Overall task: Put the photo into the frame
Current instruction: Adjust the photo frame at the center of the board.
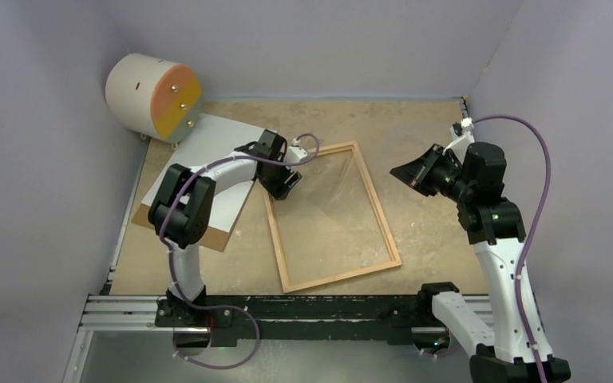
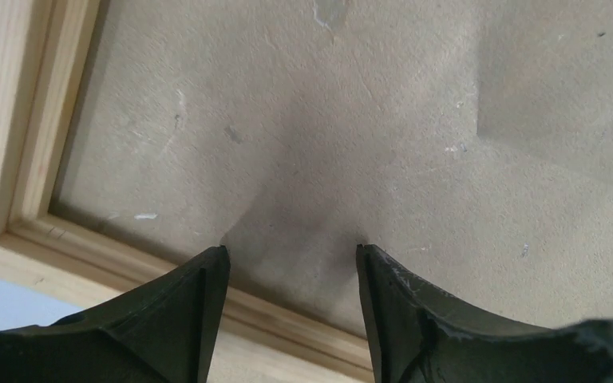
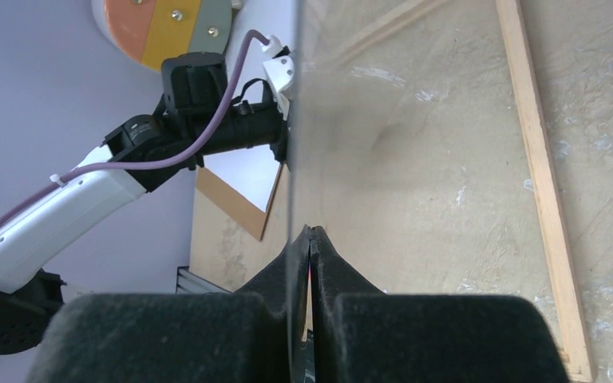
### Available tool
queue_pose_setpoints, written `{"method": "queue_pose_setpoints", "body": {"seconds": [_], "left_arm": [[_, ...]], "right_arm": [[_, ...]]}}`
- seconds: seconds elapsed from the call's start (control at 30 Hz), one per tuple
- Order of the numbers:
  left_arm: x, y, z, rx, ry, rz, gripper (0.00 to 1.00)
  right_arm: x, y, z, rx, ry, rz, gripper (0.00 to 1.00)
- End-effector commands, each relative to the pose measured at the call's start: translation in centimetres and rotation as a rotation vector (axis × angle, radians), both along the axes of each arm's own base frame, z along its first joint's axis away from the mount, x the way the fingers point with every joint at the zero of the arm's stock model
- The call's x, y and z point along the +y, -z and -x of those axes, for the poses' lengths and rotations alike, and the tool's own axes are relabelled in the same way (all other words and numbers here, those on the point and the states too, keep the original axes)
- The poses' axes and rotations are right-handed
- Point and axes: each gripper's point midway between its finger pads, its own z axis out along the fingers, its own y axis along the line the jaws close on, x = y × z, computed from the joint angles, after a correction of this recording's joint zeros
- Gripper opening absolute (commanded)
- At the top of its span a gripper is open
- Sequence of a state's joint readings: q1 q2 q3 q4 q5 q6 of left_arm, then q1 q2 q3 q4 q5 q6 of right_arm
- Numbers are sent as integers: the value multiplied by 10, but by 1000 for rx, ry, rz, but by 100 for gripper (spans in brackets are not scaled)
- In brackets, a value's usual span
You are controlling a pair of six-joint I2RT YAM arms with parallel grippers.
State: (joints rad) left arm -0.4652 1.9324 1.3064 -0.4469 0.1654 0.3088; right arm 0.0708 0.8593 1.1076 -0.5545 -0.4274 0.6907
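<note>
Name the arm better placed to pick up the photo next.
Left, likely. The left pincer hangs open and empty over the frame's corner, close beside the photo lying white side up. The right pincer is shut on a clear sheet, across the frame.

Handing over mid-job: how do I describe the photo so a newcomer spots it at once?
Find the round drum with the orange and yellow face in the far left corner. Right in front of it the photo lies on a brown board. It is a plain white sheet, unlike the brown board beneath and the open wooden frame to its right.
</note>
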Motion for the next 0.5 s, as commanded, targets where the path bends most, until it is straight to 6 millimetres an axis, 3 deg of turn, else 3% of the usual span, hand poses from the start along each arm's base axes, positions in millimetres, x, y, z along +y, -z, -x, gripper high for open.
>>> {"method": "queue_pose_setpoints", "body": {"seconds": [0.0,0.3,0.37,0.47], "left_arm": [[11,-4,-5,-7,-88,-7,60],[16,-83,-4,-175,-68,77,67],[24,-85,-2,-184,-94,50,68],[36,-63,13,-96,-123,-7,70]], "right_arm": [[-4,-22,-5,-89,18,12,0],[-4,-14,-5,-71,17,8,0],[-4,-12,-6,-67,18,9,0],[-4,-11,-7,-66,18,9,0]]}}
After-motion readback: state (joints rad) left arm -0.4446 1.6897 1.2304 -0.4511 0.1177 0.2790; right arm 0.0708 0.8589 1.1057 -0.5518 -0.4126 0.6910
